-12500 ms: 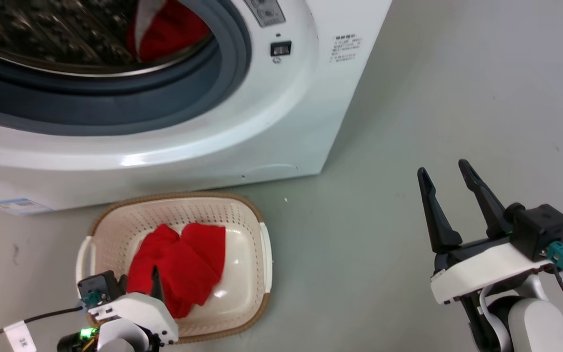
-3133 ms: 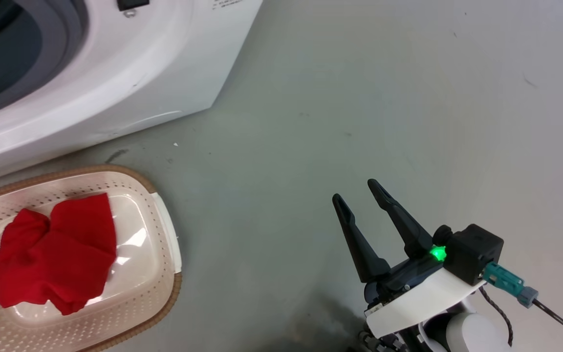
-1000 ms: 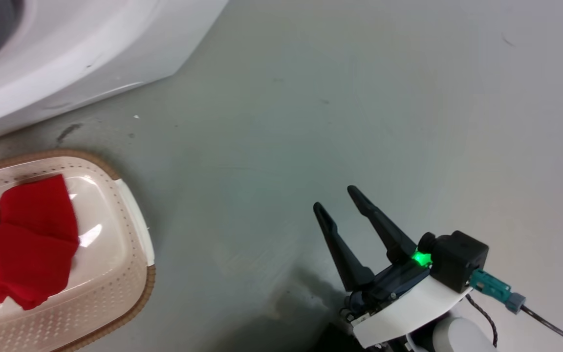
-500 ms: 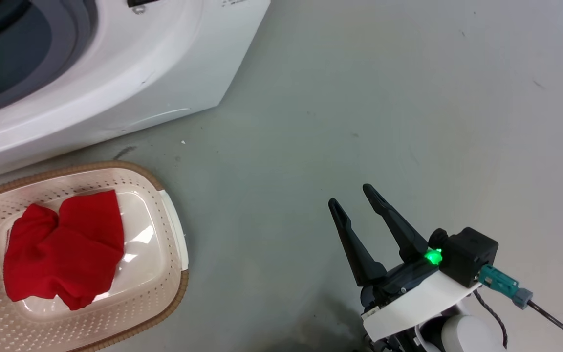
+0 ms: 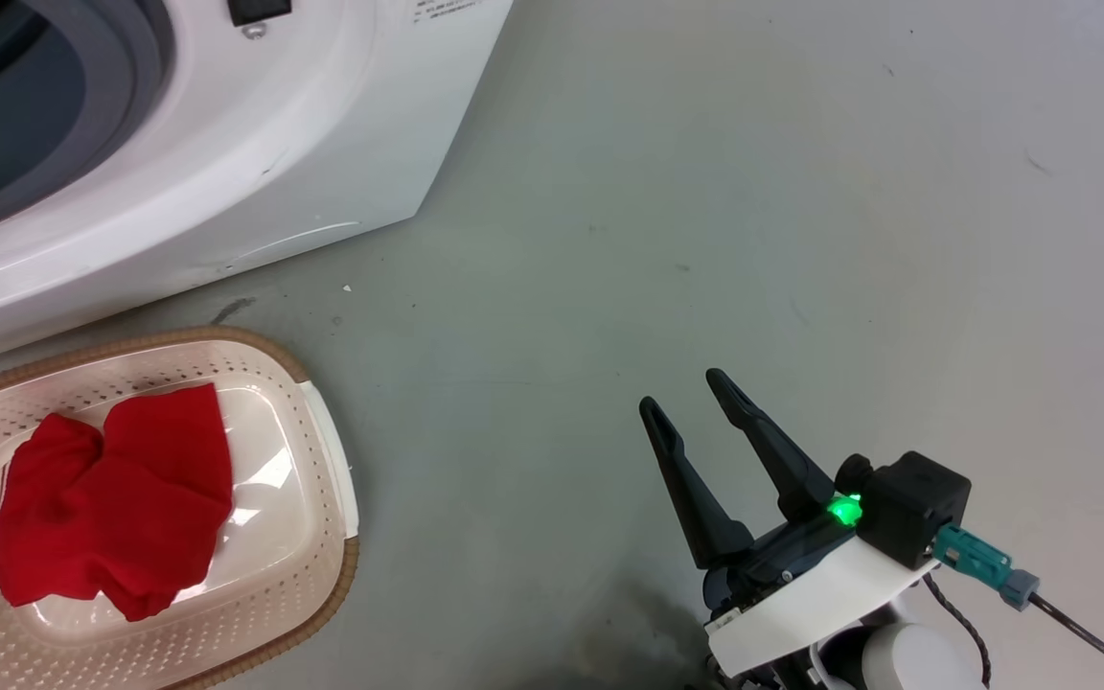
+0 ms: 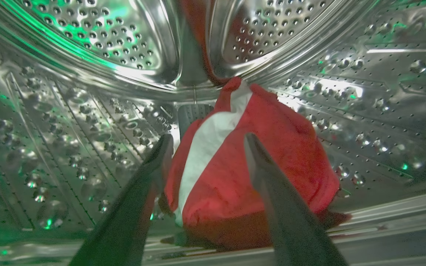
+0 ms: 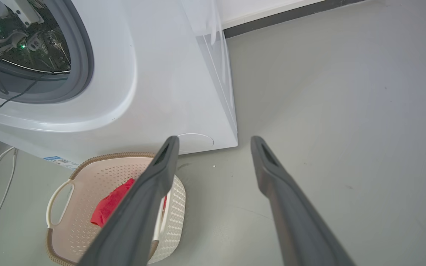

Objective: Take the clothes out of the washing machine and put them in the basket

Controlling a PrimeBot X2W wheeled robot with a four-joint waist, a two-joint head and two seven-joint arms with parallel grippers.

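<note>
Banded garment point(image 6: 242, 166): red bundle with a broad white band, low in the steel drum point(image 6: 87, 122) of the washing machine point(image 5: 226, 144). Its long axis ran up the left wrist view, with the band slanting from the top toward the lower left.
Left gripper point(image 6: 208, 138): inside the drum, pointed at the bundle. Its fingers were wide apart, the left one at its left edge and the right one across its middle in view, clamped on nothing; whether a tip touched the cloth could not be told.
Basket point(image 5: 226, 337): on the floor point(image 5: 753, 192) just in front of the washing machine, long axis left to right in the head view.
Plain red garment point(image 5: 111, 508): crumpled on the basket's floor, toward its left.
Right gripper point(image 5: 681, 393): above bare floor, well apart from the basket, pointing up and left in the head view, fingers apart and empty.
</note>
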